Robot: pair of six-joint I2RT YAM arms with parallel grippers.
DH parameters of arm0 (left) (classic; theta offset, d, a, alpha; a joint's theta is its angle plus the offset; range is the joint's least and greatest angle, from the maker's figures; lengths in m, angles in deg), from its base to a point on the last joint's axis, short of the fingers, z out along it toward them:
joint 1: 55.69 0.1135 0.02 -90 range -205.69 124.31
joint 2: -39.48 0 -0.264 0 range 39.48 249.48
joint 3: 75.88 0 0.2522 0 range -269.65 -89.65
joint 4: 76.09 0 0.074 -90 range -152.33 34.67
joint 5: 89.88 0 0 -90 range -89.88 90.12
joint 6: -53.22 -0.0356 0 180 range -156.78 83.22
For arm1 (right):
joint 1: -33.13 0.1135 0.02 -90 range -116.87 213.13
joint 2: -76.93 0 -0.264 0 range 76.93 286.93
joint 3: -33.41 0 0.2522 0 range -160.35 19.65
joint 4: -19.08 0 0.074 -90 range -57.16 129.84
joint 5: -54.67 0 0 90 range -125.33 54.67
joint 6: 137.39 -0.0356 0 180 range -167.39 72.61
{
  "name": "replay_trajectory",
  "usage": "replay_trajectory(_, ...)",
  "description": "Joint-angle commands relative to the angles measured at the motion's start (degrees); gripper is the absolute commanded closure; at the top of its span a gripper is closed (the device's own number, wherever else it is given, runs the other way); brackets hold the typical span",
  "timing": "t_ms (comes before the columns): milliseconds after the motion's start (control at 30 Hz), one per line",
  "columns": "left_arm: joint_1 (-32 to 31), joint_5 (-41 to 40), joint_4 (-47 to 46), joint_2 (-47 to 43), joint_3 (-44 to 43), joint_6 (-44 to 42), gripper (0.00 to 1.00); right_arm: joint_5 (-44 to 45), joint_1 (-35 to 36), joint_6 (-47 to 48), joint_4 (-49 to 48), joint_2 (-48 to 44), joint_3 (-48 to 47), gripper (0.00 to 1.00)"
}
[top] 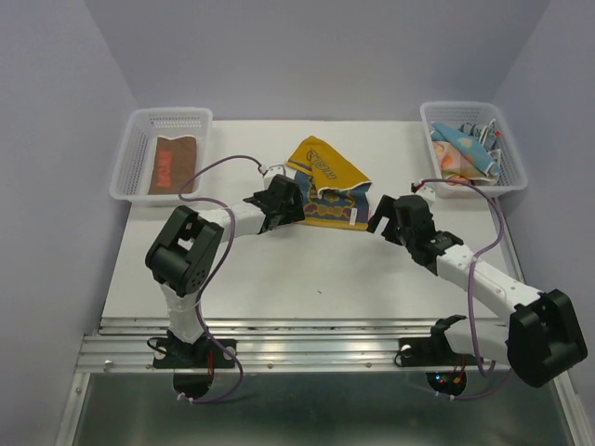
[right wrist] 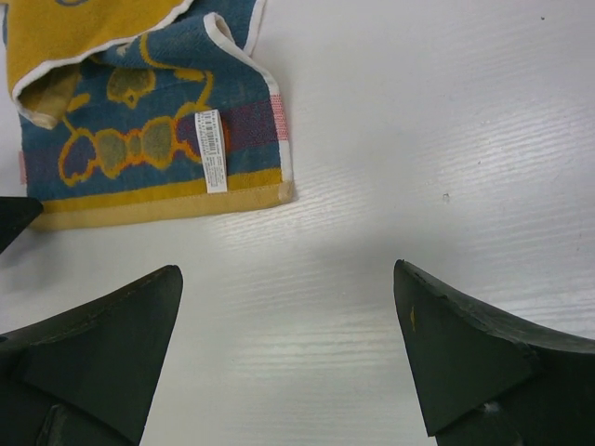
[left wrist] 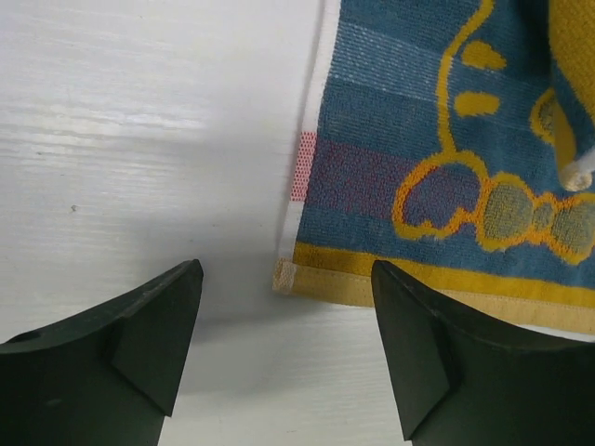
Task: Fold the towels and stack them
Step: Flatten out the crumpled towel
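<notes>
Now | left end effector (left wrist: 286, 271) wide beside towel (left wrist: 418, 139) corner; right end effector (right wrist: 287, 268) wide

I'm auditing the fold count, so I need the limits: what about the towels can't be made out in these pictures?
Yellow-and-blue towel: in the top view the left claw hides its near-left edge; both wrist views cut it off at the frame.
Towels in the right basket: top view only, bunched and too small to count.
Brown towel in the left basket: too small to tell its layers.
</notes>
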Motion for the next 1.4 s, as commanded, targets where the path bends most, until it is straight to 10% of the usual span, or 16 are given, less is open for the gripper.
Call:
replay_trajectory(0, -1.0, -3.6, 4.6, 1.8, -2.2, 1.1, 0.16, 0.2, 0.0, 1.0, -2.7, 0.8, 0.6, 0.0)
replay_trajectory(400, -4.2, -8.2, 11.3, 7.9, -5.4, 3.1, 0.51, 1.2, 0.0, 0.9, -3.5, 1.1, 2.0, 0.0)
replay_trajectory(600, -5.0, -8.0, 11.4, 8.5, -3.7, 4.8, 1.0, 1.7, 0.0, 1.1, -3.6, 1.0, 2.8, 0.0)
replay_trajectory(1067, -7.6, -5.7, 3.4, -7.8, 10.3, 6.0, 1.0, -4.8, 0.5, 4.9, -4.5, 10.0, -2.6, 0.01)
replay_trajectory(1367, -8.0, -2.9, -3.5, -10.8, 17.1, 7.0, 1.0, 1.3, 7.0, 3.0, 0.7, 16.7, -6.5, 0.2)
